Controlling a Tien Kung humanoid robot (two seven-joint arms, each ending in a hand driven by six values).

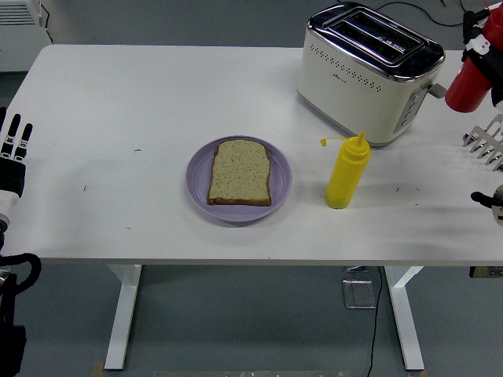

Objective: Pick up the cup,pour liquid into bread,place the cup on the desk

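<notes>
1. Red bottle (474, 78) is sitting at the right edge, upper part, beside the toaster (369, 69), lifted off the table; its top is cut off by the picture edge.
2. Right hand (489, 47) is only partly showing at that same edge, its fingers closed around the red bottle, holding it up.
3. Metal parts of the right arm (489, 141) are poking in lower down at the right edge, above the table.
4. Bread (240, 173) is lying flat on the purple plate (198, 184), around the middle of the table (141, 102).
5. Yellow bottle (346, 170) is standing upright just right of the plate, not touching it, in front of the toaster; its cap is hanging off to the left of the nozzle.
6. Toaster is sitting at the far right of the table, turned at an angle, slots up.
7. Left hand (12, 157) is resting at the left edge, fingers straight and released, grasping nothing, well apart from the plate.
</notes>
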